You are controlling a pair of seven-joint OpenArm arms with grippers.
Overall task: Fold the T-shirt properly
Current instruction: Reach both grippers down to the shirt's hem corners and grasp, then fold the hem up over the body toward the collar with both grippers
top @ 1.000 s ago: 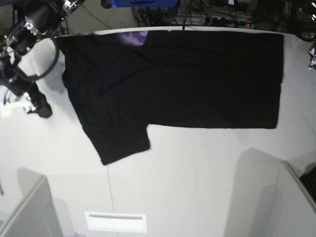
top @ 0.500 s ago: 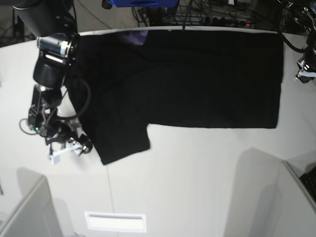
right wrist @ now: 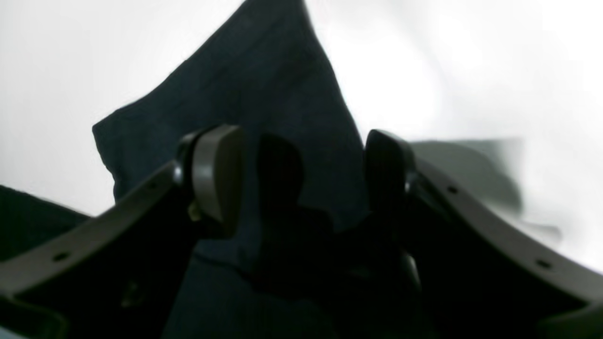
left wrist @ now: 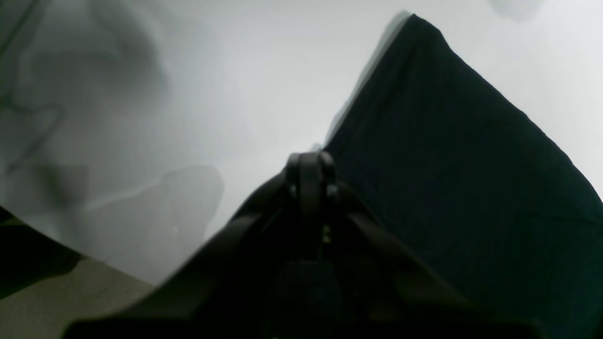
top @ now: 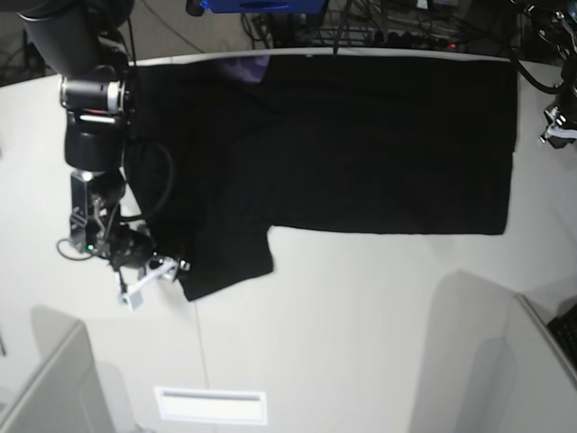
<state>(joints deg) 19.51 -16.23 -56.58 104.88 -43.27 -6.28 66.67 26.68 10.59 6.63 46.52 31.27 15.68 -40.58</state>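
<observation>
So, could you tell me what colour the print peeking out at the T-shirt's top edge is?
Purple, on the black T-shirt; the base view shows it best.

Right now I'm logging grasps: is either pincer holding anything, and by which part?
Nothing is held. The right pincer stands open over the T-shirt's sleeve; the left pincer is shut, empty.

The black T-shirt (top: 361, 135) lies flat, partly folded, on the table.

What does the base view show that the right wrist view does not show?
Only the base view shows the whole T-shirt spread out, its purple print at the far edge, and both arms. Only the right wrist view shows the right gripper close up, fingers apart over a sleeve corner. Both show the black shirt on the white table.
</observation>
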